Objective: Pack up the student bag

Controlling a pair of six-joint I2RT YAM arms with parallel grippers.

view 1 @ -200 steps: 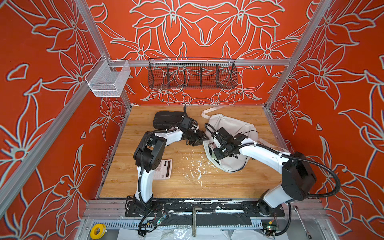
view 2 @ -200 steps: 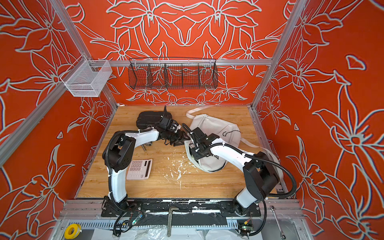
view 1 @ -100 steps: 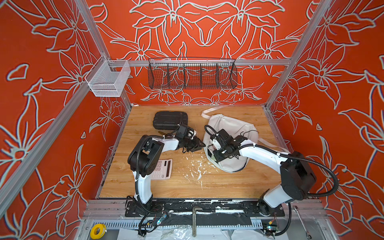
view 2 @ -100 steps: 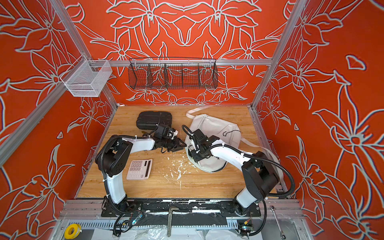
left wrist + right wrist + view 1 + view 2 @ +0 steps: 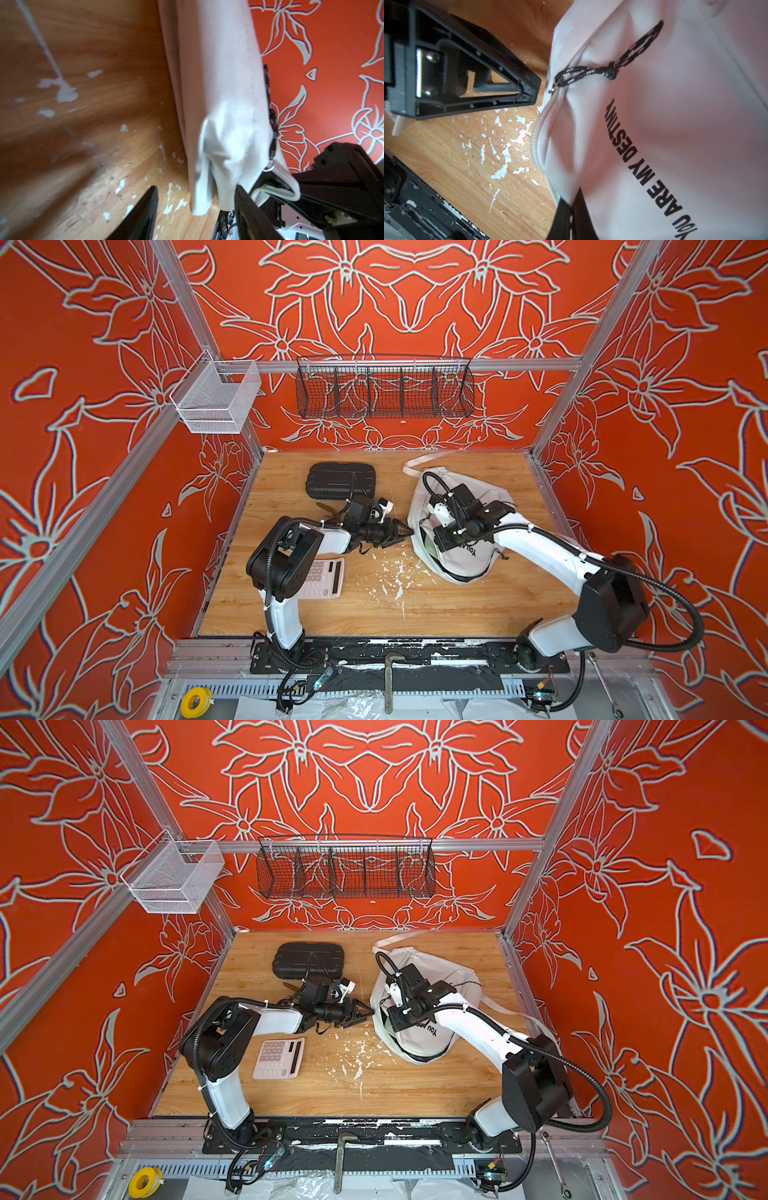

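Left gripper [image 5: 405, 533] now beside rumpled white student bag [image 5: 469, 568], black lettering

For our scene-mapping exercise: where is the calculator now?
In both top views the calculator lies on the table, left of centre, beside the left arm's elbow and apart from the student bag.

Stereo overhead pair, wrist views near student bag [image 5: 675, 108]

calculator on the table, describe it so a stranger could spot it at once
On the wooden tabletop, look near the front left, beside the left arm's elbow. The calculator lies flat, pale with a dark display strip; unlike the black case and white backpack, it has rows of keys.
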